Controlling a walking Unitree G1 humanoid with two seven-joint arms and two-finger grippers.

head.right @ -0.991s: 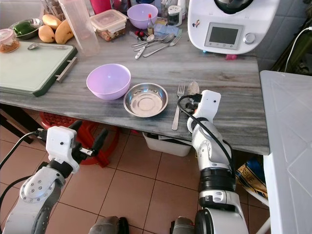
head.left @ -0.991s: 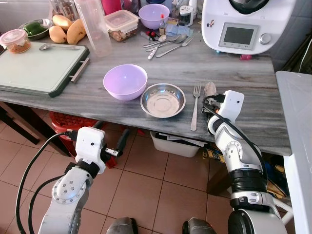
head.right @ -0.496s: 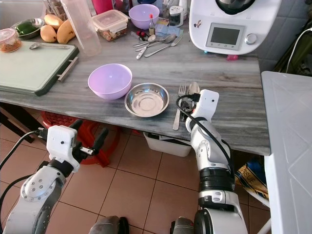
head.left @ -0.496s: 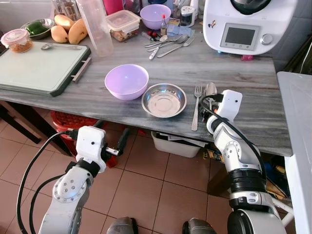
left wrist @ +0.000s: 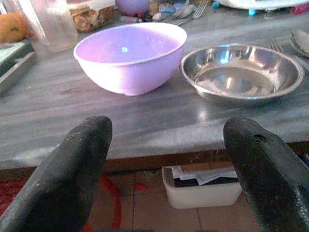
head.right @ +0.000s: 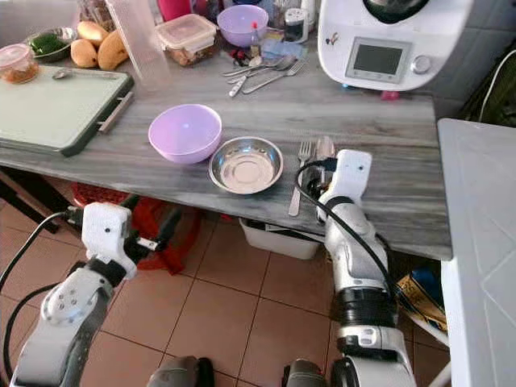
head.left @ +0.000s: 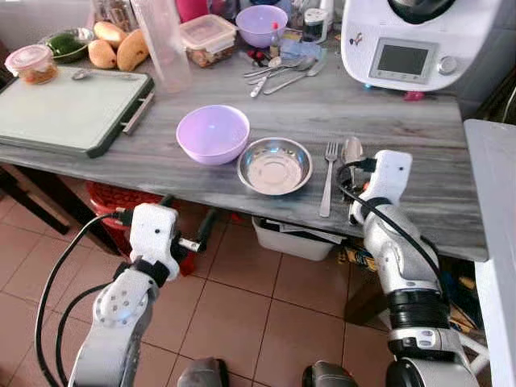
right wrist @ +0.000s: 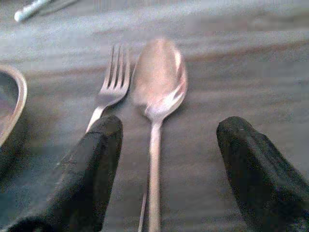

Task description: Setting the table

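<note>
A purple bowl and a shallow steel dish sit side by side near the front edge of the grey table. To the right of the dish lie a fork and a spoon, parallel to each other. My right gripper is low over the spoon's handle and open, with one finger on each side of it and the spoon flat on the table. My left gripper is held open in front of the table's front edge, facing the purple bowl.
A green cutting board lies at the left, with mangoes and food tubs behind it. Loose cutlery, a small purple bowl and a white kitchen machine stand at the back. A white bin sits under the table.
The whole picture has shifted a little, so the camera moved. My right gripper stays over the spoon and the left arm stays in front of the table edge.
</note>
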